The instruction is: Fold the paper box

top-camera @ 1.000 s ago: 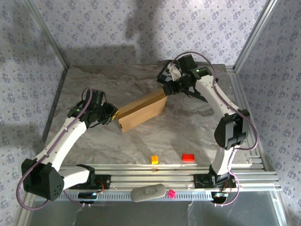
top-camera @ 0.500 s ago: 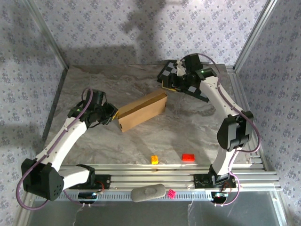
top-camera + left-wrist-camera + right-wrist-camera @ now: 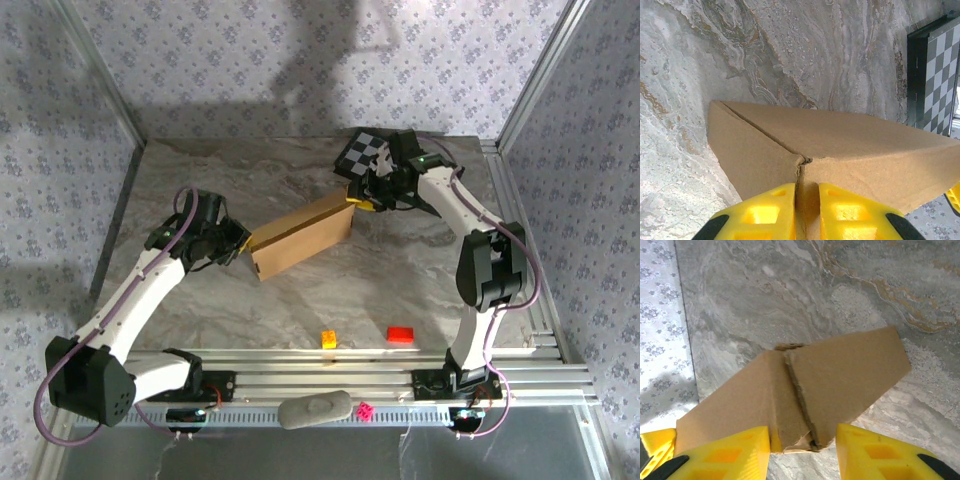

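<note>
The paper box (image 3: 300, 235) is a brown cardboard mailer, folded into a long shallow box lying slantwise mid-table. My left gripper (image 3: 243, 243) is at its near-left end, and in the left wrist view its yellow fingers (image 3: 771, 212) are pinched on a cardboard edge at the box (image 3: 850, 145) corner; left gripper (image 3: 806, 190) part open. My right gripper (image 3: 357, 200) is at the far-right end. In the right wrist view the box's (image 3: 840, 370) end flaps sit between the spread fingers of the right gripper (image 3: 802, 435); the left finger (image 3: 735, 450) touches cardboard, the right one stands apart.
A black-and-white checkered board (image 3: 366, 152) lies at the back just behind the right gripper, also at the right edge of the left wrist view (image 3: 935, 75). A yellow block (image 3: 328, 338) and a red block (image 3: 401, 334) sit near the front rail.
The right arm lifted off the box end, turned, and came back down around it, uncovering the checkered board. The box and left arm have not moved.
</note>
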